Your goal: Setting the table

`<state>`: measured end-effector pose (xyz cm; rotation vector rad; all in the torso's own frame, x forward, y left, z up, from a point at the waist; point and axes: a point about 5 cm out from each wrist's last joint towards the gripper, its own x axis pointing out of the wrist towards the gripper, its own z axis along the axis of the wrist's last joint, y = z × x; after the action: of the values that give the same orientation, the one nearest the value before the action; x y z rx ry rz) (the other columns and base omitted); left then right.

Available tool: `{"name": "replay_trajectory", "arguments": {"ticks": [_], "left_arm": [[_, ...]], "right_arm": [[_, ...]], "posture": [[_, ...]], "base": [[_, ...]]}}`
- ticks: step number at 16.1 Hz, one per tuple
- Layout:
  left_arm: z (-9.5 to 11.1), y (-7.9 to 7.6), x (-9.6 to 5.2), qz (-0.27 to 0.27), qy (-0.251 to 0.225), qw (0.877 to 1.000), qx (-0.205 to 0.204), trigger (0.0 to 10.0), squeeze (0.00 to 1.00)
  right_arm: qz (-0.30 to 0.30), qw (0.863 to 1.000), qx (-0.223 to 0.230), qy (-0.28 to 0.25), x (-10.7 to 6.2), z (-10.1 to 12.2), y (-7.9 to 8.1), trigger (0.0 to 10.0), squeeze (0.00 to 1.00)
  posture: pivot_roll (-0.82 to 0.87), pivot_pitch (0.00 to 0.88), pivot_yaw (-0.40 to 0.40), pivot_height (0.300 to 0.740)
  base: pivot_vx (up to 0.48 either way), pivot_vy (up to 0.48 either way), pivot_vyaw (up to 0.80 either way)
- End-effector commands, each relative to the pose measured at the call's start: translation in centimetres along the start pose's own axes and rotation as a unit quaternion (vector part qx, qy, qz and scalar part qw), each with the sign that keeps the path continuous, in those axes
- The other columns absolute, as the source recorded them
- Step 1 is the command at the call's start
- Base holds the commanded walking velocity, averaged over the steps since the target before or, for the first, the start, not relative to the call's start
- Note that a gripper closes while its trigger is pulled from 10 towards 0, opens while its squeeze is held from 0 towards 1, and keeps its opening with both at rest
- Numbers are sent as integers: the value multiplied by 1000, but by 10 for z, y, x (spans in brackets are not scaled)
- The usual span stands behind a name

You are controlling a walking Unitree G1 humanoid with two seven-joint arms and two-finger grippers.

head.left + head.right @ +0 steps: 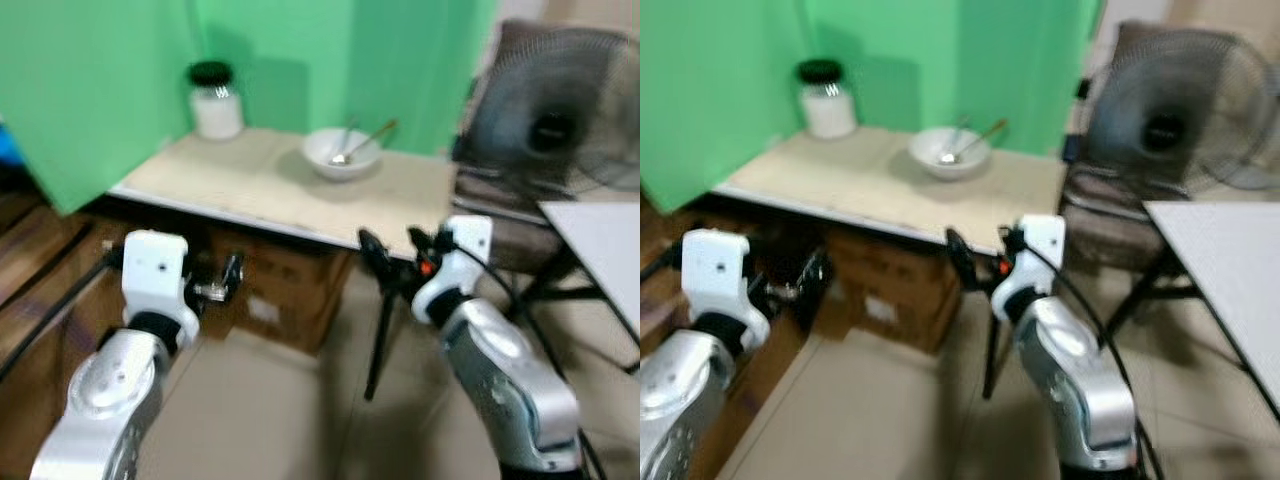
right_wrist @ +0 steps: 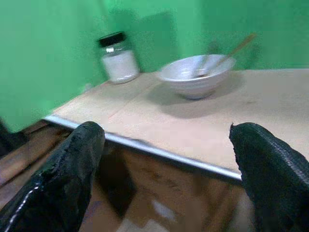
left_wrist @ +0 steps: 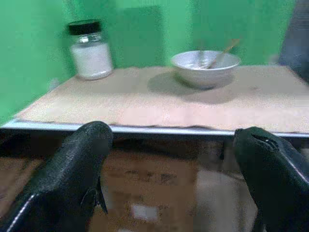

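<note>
Little of the table setting is judged to be done, since both pincers are held short of the table (image 1: 250,190) and nothing is carried in either. The left pincer (image 3: 174,164) is held wide and empty, just below and before the table's near edge; beyond it and toward its left a glass jar (image 1: 215,100) with a black screw lid and a white, grainy filling is stood at the far corner against the green backdrop (image 1: 100,80). The right pincer (image 2: 164,169) is likewise spread wide with nothing between its rough black fingers (image 2: 72,174), low before the metal-trimmed edge. Ahead of both pincers, well out of reach, a round white bowl (image 1: 342,153) of glazed ceramic is seen on the tabletop, and a slim spoon (image 1: 365,138) is leaned in it with its handle over the rim. The tabletop is covered by a pale, matt beige surface, flat and slightly creased, edged in bright metal. Under it, brown cardboard boxes (image 1: 280,290) are stored. To the right of the right pincer a dark round fan (image 1: 555,120) with a wire grille is stood, and the corner of a second, white table (image 1: 600,240) is seen. What remains, by this judgement, is the approach, the reach and the arranging of the bowl, spoon and jar.
</note>
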<state>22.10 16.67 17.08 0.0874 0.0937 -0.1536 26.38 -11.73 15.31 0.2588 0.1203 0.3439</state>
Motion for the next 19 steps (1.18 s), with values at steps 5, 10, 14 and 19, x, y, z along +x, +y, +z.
{"name": "replay_trajectory", "arguments": {"ticks": [5,10,14,19], "left_arm": [[2,-2,-1,-8,-1,1000,1,10000,0],[1,-3,-2,-11,1,1000,3,10000,0],[1,-2,-1,-13,0,1000,3,10000,0],[1,-3,-1,-18,-1,1000,3,10000,0]], "right_arm": [[-3,1000,0,-3,0,3,-1,10000,0],[-3,1000,2,-4,-1,3,0,10000,0],[-2,1000,1,-4,0,3,0,10000,0],[-1,1000,1,-6,0,3,0,10000,0]], "posture": [[-23,0,21,740],[-22,0,22,740],[-21,0,21,740],[-22,0,18,740]], "base": [[312,0,0],[315,0,0],[312,0,0],[314,0,0]]}}
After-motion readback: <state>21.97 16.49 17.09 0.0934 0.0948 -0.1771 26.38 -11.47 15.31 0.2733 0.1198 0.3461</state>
